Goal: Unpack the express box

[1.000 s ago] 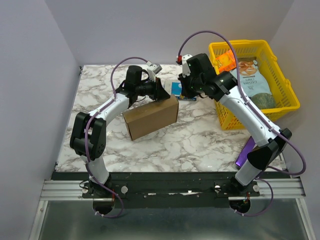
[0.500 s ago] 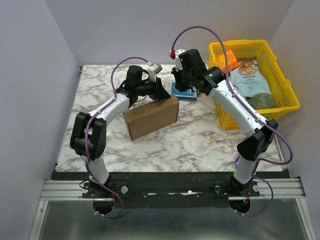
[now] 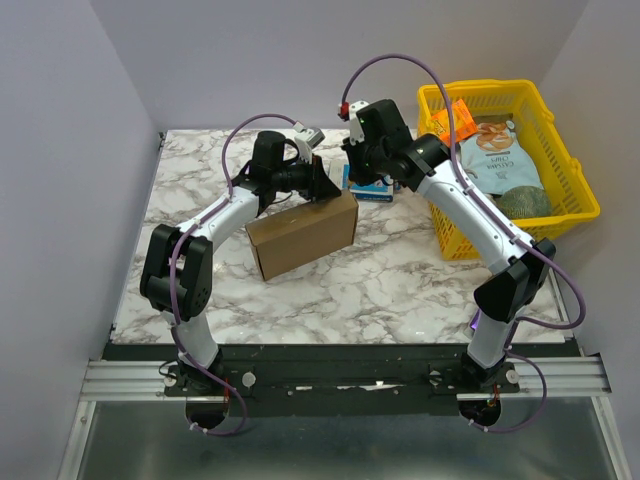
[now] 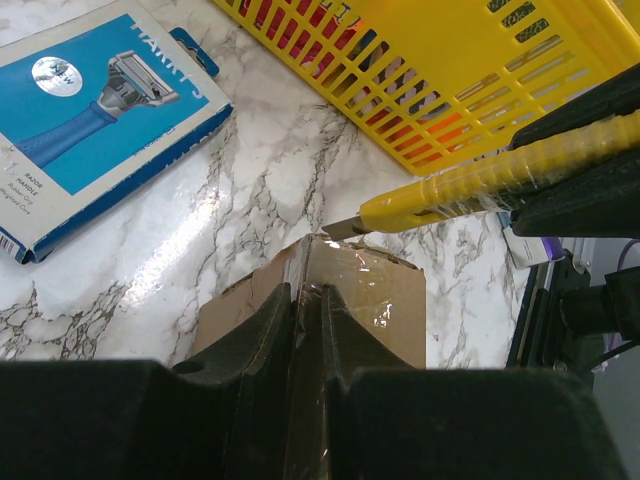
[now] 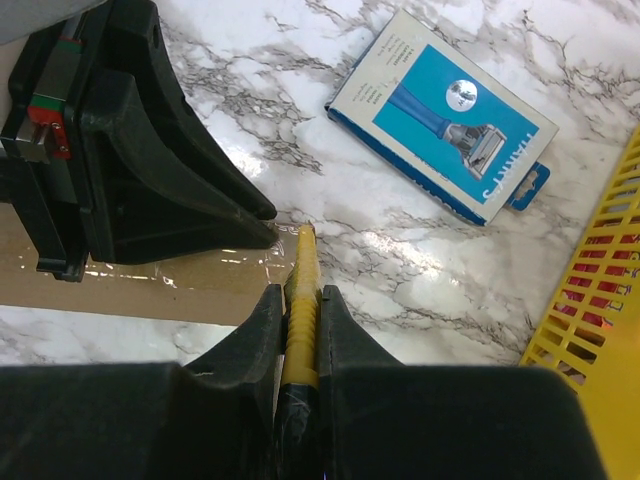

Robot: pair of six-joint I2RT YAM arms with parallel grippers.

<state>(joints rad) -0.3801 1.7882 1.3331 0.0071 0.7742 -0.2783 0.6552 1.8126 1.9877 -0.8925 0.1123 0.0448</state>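
Brown express box (image 3: 302, 234) lies centre-left on the marble tabletop (image 3: 400, 280), long axis left to right. Left pincer (image 4: 308, 300) is clamped on its far edge. Right pincer (image 5: 298, 300) grips a yellow knife (image 4: 450, 185), whose tip seemingly touches the box's taped far-right corner.

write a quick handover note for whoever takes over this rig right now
Left gripper: shut on the far top edge of the express box, steadying it.
Right gripper: shut on a yellow utility knife, blade tip at the clear tape on the box's edge, close beside the left gripper.
Elsewhere: blue razor box lies flat beyond the express box; yellow basket is to the right.
Done: box pinned, knife in position.
Left: slit the tape, lift the flap, take out the contents. The box looks sealed; mind the blade near the left gripper.
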